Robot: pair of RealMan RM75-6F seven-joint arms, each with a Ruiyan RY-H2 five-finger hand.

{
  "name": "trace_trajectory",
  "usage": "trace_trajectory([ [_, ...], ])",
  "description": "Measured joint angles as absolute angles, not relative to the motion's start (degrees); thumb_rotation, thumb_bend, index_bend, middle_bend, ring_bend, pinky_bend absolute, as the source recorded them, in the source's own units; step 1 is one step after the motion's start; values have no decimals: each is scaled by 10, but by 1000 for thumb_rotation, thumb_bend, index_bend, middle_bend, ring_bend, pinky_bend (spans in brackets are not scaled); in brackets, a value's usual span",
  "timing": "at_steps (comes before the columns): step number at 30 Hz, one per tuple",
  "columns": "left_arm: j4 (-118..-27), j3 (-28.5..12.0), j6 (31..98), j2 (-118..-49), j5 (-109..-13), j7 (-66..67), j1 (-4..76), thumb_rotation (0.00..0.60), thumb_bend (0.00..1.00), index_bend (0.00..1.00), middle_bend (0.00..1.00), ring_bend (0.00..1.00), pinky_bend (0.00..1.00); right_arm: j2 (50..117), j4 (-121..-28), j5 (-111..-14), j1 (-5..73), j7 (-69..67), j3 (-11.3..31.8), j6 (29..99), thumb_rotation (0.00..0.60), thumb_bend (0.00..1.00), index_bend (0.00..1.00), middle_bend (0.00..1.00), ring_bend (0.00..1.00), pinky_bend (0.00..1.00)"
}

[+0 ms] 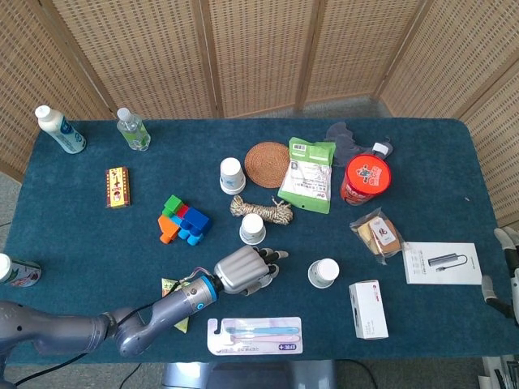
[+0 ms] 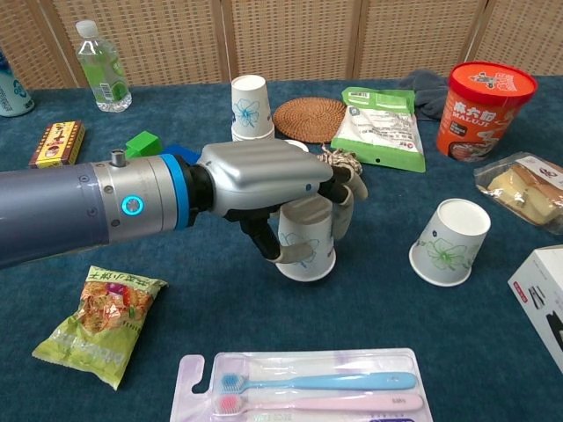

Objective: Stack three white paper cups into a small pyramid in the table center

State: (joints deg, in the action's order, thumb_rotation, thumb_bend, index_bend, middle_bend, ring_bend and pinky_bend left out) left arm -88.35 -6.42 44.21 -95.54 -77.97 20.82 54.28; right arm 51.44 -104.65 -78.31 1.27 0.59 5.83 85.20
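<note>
The left robot hand grips an upside-down white paper cup with a floral print above the blue-covered bench, fingers wrapped around it.

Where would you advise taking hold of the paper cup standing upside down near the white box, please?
Grip the upside-down cup around its side wall, coming from above. It stands upside down with its open mouth on the table, so the curved wall is exposed all round.

Little can be read. The red noodle tub, far right of and beyond the left hand, carries large white Chinese characters with a smaller line of Latin letters beneath, too small to make out. Print on the green-and-white pouch, yellow box and snack bag is illegible.
</note>
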Motion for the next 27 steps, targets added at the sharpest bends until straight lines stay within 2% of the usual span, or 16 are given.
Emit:
trace_trajectory([
  [6, -855, -62, 441, -974, -781, 208, 551, 600, 456, 299, 61, 134, 452, 513, -1047, -782, 10, 4, 58, 855, 600, 512, 0, 0, 0, 0],
  [8, -853, -61, 439, -974, -780, 206, 552, 600, 455, 228, 20, 53, 379, 512, -1048, -783, 9, 4, 58, 856, 600, 513, 0, 0, 0, 0],
  [9, -855, -60, 439, -973, -779, 205, 552, 600, 454, 158, 3, 12, 312, 512, -1048, -783, 8, 3, 58, 858, 600, 513, 0, 0, 0, 0],
  [12, -866, -62, 443, -963, -777, 203, 551, 600, 453, 19, 0, 0, 175, 511, -1049, -783, 7, 3, 58, 859, 600, 513, 0, 0, 0, 0],
  [17, -901, -63, 445, -931, -774, 203, 550, 600, 453, 0, 0, 0, 93, 510, -1051, -785, 8, 6, 58, 858, 600, 511, 0, 0, 0, 0],
  [27, -987, -44, 454, -858, -771, 215, 538, 600, 453, 0, 0, 0, 85, 512, -1054, -786, 11, 12, 59, 854, 600, 512, 0, 0, 0, 0],
])
